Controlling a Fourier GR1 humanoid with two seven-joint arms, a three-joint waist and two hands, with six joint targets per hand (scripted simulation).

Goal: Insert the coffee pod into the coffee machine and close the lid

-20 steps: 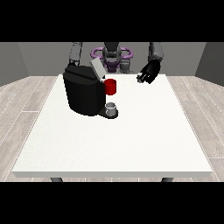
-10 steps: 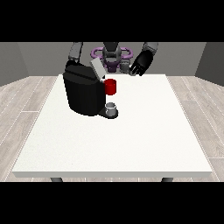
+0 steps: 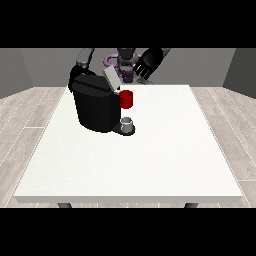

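Note:
The black coffee machine point(image 3: 95, 107) stands on the table's far left part. Its grey lid point(image 3: 112, 79) is tilted up and open above the red pod holder point(image 3: 126, 99). On the machine's base plate below the holder sits a small grey cylinder point(image 3: 128, 123); it is not the pod. The hand at the view's right point(image 3: 148, 62) hovers above and right of the lid, apart from it, fingers spread and holding the small coffee pod. The arm at the view's left point(image 3: 84, 59) reaches down behind the machine, and its hand merges with the black body.
The white table point(image 3: 150, 160) stretches wide in front of and to the right of the machine. The robot's torso point(image 3: 126, 62) is behind the far edge. Grey floor surrounds the table.
The hand at the view's right has risen and swung left, from beside the table's far right edge to just above and right of the open lid. The machine and lid have not moved.

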